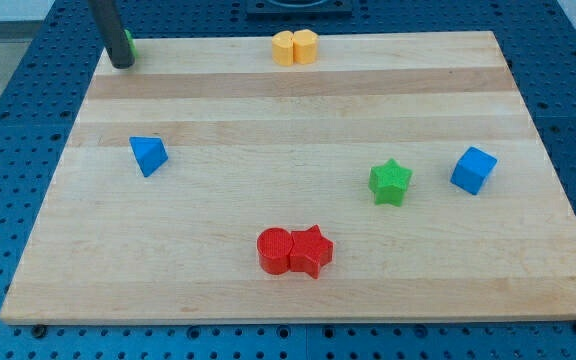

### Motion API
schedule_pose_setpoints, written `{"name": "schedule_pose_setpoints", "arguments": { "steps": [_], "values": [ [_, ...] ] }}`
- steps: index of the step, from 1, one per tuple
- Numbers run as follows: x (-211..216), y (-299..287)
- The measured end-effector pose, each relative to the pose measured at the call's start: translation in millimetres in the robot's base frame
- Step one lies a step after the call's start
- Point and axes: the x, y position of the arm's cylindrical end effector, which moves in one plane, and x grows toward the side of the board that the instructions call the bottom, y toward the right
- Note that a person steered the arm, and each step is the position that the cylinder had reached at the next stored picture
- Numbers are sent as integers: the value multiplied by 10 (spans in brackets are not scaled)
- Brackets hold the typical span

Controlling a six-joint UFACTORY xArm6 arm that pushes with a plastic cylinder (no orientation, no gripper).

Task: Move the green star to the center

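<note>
Because your rod carries no fingers, no grip state applies: my tip [121,64] rests at upper left, touching a mostly hidden green block [129,44], well apart from the green star [390,182] at right of centre, near the blue cube [473,170].

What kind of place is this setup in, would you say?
Probably a robotics lab bench. A wooden board lies on a blue perforated mounting table, coloured test blocks like the green star sit scattered on it, and my tip rests at the board's top-left corner.
</note>
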Motion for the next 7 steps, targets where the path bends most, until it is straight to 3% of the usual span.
{"name": "schedule_pose_setpoints", "arguments": {
  "steps": [1,3,4,6,7],
  "values": [
    [544,344],
    [1525,1921],
    [1804,2654],
    [1474,3248],
    [1815,3640]
  ]
}}
